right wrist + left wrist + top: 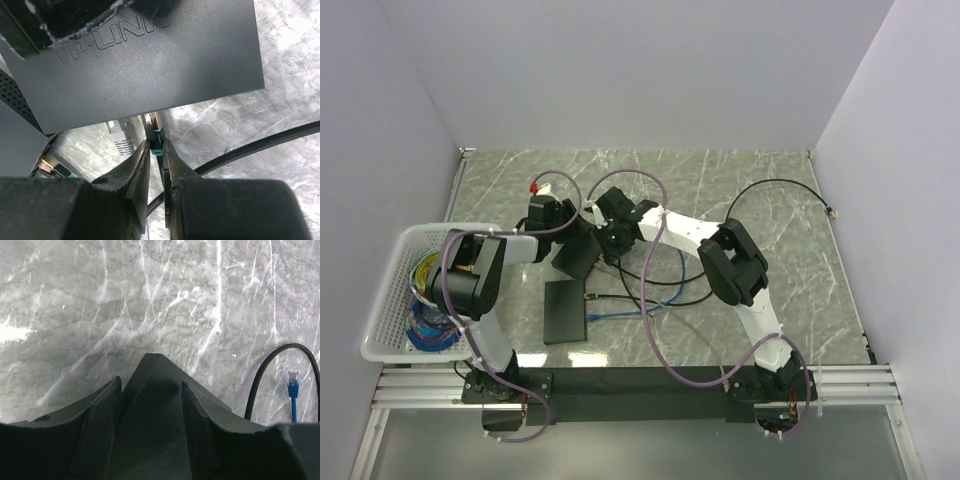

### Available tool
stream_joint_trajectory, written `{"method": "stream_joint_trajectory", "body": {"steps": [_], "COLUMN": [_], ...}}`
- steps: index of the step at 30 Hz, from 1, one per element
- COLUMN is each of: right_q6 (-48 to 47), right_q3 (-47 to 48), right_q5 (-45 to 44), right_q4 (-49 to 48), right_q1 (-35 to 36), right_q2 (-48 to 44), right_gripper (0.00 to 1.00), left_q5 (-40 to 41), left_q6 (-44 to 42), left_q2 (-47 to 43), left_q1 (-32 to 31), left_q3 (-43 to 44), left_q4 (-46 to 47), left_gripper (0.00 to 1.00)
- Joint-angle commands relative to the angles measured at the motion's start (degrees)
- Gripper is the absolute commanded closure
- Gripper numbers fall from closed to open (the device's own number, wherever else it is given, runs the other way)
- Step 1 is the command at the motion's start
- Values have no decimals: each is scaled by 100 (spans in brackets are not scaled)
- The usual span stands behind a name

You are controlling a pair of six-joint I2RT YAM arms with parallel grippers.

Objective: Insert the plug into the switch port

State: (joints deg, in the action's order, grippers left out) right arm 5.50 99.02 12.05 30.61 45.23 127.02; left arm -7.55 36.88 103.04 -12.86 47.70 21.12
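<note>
With my left gripper (150,386) part open at the TP-Link switch (150,65) and my right gripper (156,146) pinching the plug (153,131), any tilt could jam or bend it.

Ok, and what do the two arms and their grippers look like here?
Both arms are white links with bulky black joints: left arm, right arm. A pale mauve cable loops loosely along each. The left gripper and right gripper have matte black, wedge-shaped fingers. No markings visible.

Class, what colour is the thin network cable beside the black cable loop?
Blue thin network cable; clearest in left wrist view.
</note>
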Motion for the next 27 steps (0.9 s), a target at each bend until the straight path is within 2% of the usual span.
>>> {"method": "stream_joint_trajectory", "body": {"steps": [1, 9, 27], "right_q6": [109, -110, -304], "right_q3": [442, 451, 1207], "right_q5": [-204, 130, 474], "right_q4": [-1083, -1286, -1329], "right_q1": [-15, -15, -15], "right_q2": [104, 24, 437], "right_gripper": [100, 100, 100], "left_q5": [-721, -810, -994], "left_q6": [302, 372, 337], "left_q2": [-153, -215, -232], "left_q1": [-225, -234, -339], "left_q3": [-305, -455, -639], "left_q4": [-662, -504, -293], "left_gripper": [44, 44, 45]}}
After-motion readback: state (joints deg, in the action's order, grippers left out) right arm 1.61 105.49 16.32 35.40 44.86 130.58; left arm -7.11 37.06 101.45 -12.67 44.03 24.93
